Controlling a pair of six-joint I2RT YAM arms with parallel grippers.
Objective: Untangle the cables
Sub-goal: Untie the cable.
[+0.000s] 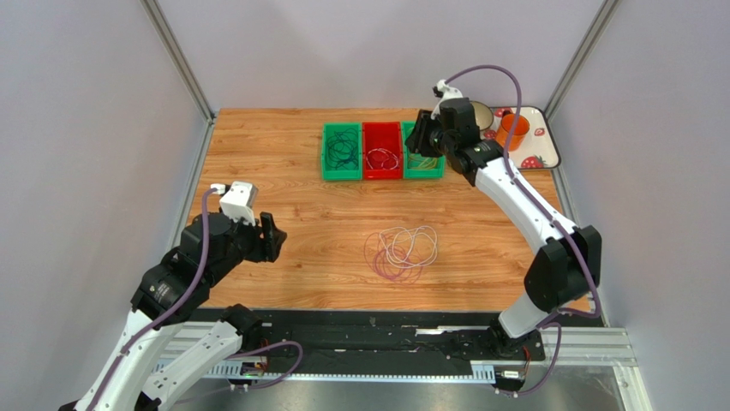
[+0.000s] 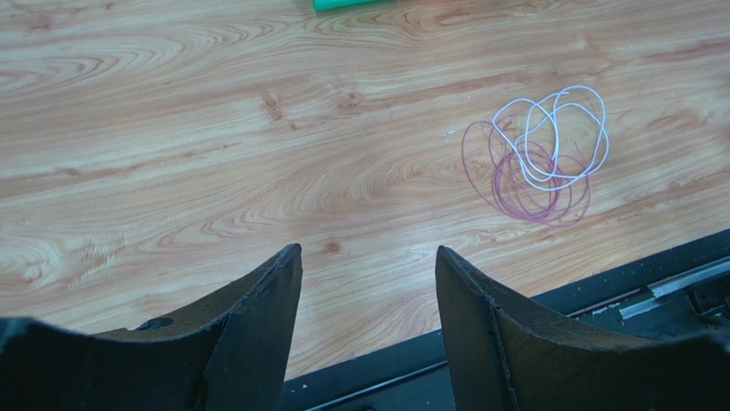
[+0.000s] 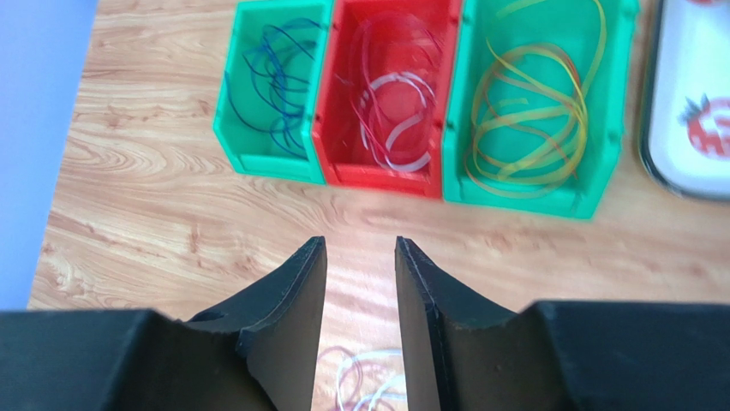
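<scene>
Cables (image 2: 540,158), purple and white loops tangled together, lie on the wooden table (image 2: 171,128) ahead and to the right of the left pincer (image 2: 368,253), whose jaws stand wide apart and empty. Over by the bins, the right pincer (image 3: 360,244) hangs partly open, gripping nothing. Yellow cables (image 3: 527,107) fill the green bin (image 3: 523,201) ahead-right of it.

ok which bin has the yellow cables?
The green bin at the right end, beside the tray. The red bin holds red and white cables, the left green bin blue ones.
</scene>
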